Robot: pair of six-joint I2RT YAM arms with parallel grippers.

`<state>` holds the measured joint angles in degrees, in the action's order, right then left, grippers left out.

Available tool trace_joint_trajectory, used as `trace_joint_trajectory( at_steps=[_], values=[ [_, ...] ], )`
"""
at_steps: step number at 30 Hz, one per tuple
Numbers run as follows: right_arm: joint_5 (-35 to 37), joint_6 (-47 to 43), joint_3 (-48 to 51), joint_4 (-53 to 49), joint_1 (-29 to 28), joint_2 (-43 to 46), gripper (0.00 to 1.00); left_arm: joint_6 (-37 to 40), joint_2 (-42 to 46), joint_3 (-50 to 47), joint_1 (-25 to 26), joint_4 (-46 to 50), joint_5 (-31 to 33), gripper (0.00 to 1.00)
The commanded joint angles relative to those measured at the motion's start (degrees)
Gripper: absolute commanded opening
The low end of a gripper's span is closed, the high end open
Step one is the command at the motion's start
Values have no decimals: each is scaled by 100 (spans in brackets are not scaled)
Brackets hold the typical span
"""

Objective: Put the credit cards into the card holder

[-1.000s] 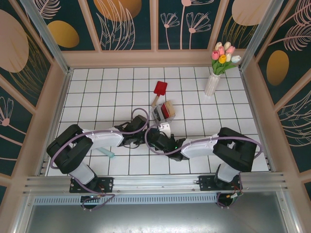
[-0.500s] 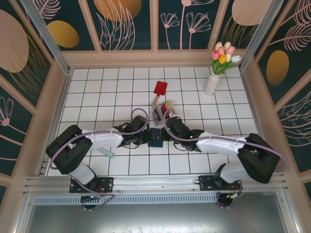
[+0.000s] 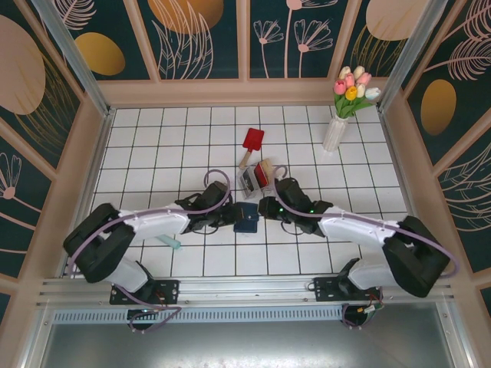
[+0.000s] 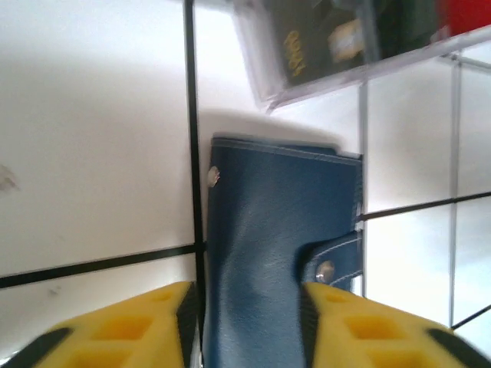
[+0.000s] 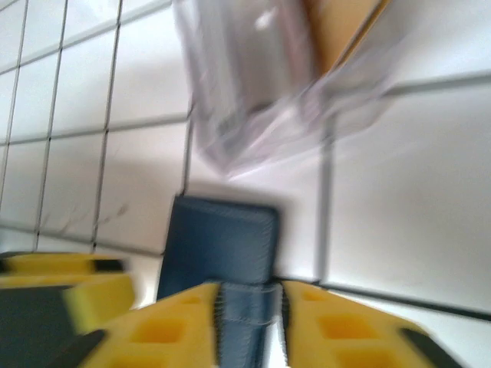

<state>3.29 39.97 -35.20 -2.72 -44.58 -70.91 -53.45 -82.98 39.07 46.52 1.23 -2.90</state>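
The card holder [image 3: 246, 218] is a dark navy wallet lying folded on the white tiles. In the left wrist view the card holder [image 4: 268, 230] runs between my left gripper's [image 4: 249, 330] spread yellow fingers, with a thin gap on the left side. The left gripper [image 3: 230, 217] stands open at its left edge. My right gripper [image 3: 265, 208] is at its right edge. There the wallet's snap tab [image 5: 249, 307] lies between the right gripper's [image 5: 249, 326] open fingers; blur hides any contact. A red credit card [image 3: 264, 175] stands in the clear box [image 3: 255, 178].
A red spatula with a wooden handle [image 3: 252, 142] lies behind the clear box. A white vase of tulips [image 3: 335, 132] stands at the back right. A small teal object [image 3: 171, 242] lies near the left arm. The clear box [image 4: 322, 46] sits just past the wallet.
The right arm swung out from over the wallet to its right side, rising on the way to its edge. Both grippers' jaws have spread wider. The wallet stays put.
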Motion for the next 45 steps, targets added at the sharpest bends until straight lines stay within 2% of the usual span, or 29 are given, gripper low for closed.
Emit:
trace_joint_trajectory(
  at_steps=[1, 2, 4, 6, 9, 12, 14, 16, 18, 20, 23, 24, 28, 29, 31, 33, 34, 35, 36, 37, 38, 39, 40, 42, 43, 44, 45],
  values=[
    [2123, -593, -450, -828, 434, 790, 43, 264, 825, 164, 13, 443, 1127, 54],
    [2551, -808, -461, -843, 667, 946, 51, 389, 1006, 188, -21, 557, 1505, 59],
    [2803, -1361, -402, -590, 1253, 1144, 60, 564, 1258, 181, -186, 720, 2272, 71],
    [3085, -1725, -171, -59, 1904, 1140, 66, 739, 1459, 142, -485, 876, 3004, 82],
    [2982, -2641, 529, 1439, 2712, 959, 71, 1258, 1740, -100, -916, 704, 4206, 98],
    [2629, -3022, 963, 2516, 3192, 754, 74, 1873, 1901, -359, -1463, 266, 5207, 99],
    [2149, -3304, 1430, 3588, 3579, 435, 74, 2282, 1958, -510, -1944, -51, 5511, 99],
    [1815, -3449, 1631, 4173, 3753, 188, 74, 2756, 2019, -846, -2336, -746, 5624, 99],
    [1352, -3700, 1747, 4676, 3764, 79, 74, 3177, 2100, -1154, -2664, -1306, 5625, 98],
    [1003, -3905, 2028, 5732, 3780, -220, 74, 3864, 2191, -1565, -2840, -2216, 5531, 99],
    [778, -4345, 2028, 6245, 3773, -738, 74, 4895, 1993, -2444, -3064, -4241, 4626, 99],
    [662, -4449, 2076, 6401, 3776, -803, 74, 5083, 1871, -2613, -3063, -4694, 4519, 98],
    [475, -4592, 2362, 7398, 3866, -1228, 75, 5262, 1341, -2904, -3146, -5943, 4053, 99],
    [461, -4503, 2302, 7185, 3918, -1174, 75, 5306, 1135, -2987, -3201, -6407, 3941, 99],
    [237, -4411, 2351, 7270, 4055, -1192, 75, 5449, 835, -2916, -3255, -6756, 3839, 99],
    [-166, -4265, 2518, 7628, 4302, -1286, 75, 5501, 533, -2941, -3368, -7368, 3604, 99],
    [-415, -4180, 2631, 7973, 4442, -1495, 75, 5470, 378, -2919, -3457, -7601, 3430, 99],
    [-360, -4174, 2689, 8537, 4440, -1821, 75, 5466, 219, -2905, -3543, -7785, 3243, 99],
    [-269, -4172, 2592, 8319, 4400, -1789, 75, 5396, 87, -2828, -3623, -7753, 3199, 99],
    [-276, -4153, 2395, 7666, 4412, -1639, 74, 5321, -71, -2779, -3706, -7767, 3084, 99],
    [-222, -4087, 2351, 7785, 4454, -1761, 73, 5284, -211, -2807, -3770, -8002, 3061, 99],
    [86, -3930, 2255, 7577, 4462, -1745, 74, 5204, -122, -2785, -3839, -7766, 2894, 99],
    [22, -3835, 2237, 7499, 4570, -1729, 74, 5146, -41, -2825, -3936, -7721, 2635, 99],
    [45, -3845, 2239, 7502, 4564, -1731, 99, 4918, -187, -2983, -4120, -8046, 2507, 99],
    [107, -3862, 2258, 7564, 4534, -1742, 99, 4824, -481, -3023, -4204, -8523, 2570, 99],
    [130, -3864, 2255, 7548, 4525, -1734, 99, 4876, -610, -2939, -4247, -8520, 2446, 98],
    [144, -3860, 2260, 7560, 4519, -1737, 99, 4826, -425, -2692, -4248, -7658, 2386, 99]
  ],
)
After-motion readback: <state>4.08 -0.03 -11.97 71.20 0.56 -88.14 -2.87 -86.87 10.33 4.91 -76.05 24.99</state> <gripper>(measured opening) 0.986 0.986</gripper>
